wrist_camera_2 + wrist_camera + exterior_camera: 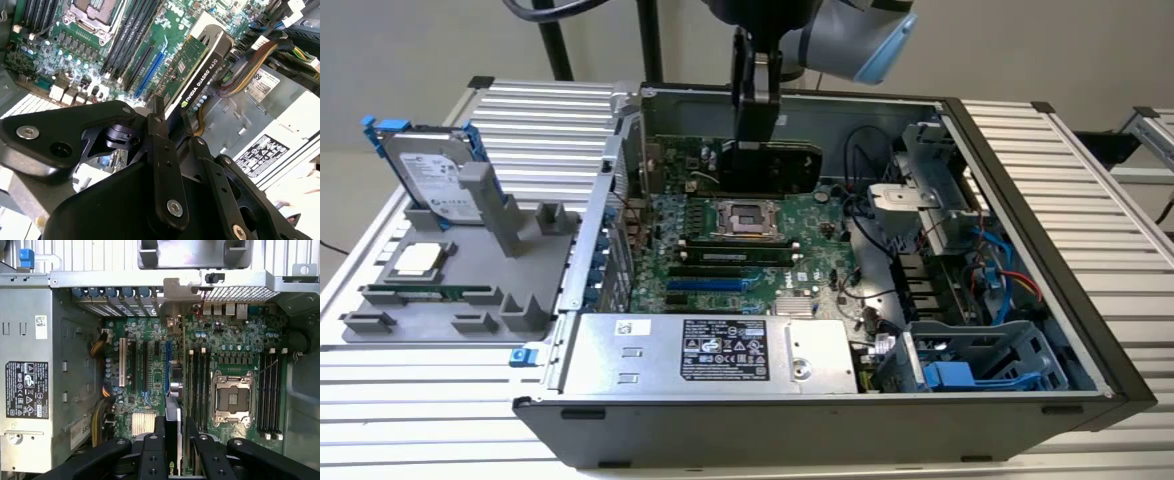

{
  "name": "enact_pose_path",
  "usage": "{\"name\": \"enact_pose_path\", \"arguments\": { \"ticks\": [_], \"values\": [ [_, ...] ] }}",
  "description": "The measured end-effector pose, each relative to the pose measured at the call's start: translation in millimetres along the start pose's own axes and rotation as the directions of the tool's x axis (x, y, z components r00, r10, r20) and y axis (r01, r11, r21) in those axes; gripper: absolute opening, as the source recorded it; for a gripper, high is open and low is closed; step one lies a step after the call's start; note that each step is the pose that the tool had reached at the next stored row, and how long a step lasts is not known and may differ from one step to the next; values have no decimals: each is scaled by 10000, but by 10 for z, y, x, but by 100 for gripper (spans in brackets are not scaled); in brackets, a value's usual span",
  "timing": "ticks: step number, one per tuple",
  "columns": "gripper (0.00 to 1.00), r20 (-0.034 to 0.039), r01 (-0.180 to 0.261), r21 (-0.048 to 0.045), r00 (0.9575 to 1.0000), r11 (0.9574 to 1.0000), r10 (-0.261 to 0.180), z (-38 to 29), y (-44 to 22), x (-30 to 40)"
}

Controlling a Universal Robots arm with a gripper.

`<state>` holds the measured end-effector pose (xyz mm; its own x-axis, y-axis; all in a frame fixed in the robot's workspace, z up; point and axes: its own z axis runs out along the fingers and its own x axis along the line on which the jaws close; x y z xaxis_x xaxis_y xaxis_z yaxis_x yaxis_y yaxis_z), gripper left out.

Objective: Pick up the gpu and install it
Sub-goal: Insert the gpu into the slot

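My gripper [757, 140] is shut on the gpu [771, 168], a green card with a black cooler block, held on edge inside the open computer case [1067, 250]. In the second wrist view the gpu [200, 62] hangs over the motherboard [175, 20], beside the long blue slot [150, 70], clamped by my gripper [177, 132]. In the first wrist view the gpu [172, 407] shows edge-on between my fingers [160, 430]. Its silver bracket [175, 297] faces the case's rear wall. Whether the card touches a slot I cannot tell.
A power supply [707, 350] lies along the case's near side, and a drive cage [974, 360] and cables [987, 260] are on the exterior view's right. The processor socket [754, 215] is mid-board. Outside, a grey fixture [440, 300] holds a hard drive [434, 175] and a memory stick [427, 293].
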<state>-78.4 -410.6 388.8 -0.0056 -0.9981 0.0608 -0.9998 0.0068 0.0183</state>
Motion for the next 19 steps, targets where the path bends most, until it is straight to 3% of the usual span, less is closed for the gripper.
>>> {"name": "enact_pose_path", "arguments": {
  "ticks": [9, 14, 19],
  "values": [
    [0, 2, -113, 70, 9999, 9999, 113, 42, -1, -88],
    [0, 1, -117, 179, 9999, 9998, 117, 76, -10, -101],
    [0, -11, -120, 198, 9999, 9997, 121, 99, -21, -105]
  ]
}}
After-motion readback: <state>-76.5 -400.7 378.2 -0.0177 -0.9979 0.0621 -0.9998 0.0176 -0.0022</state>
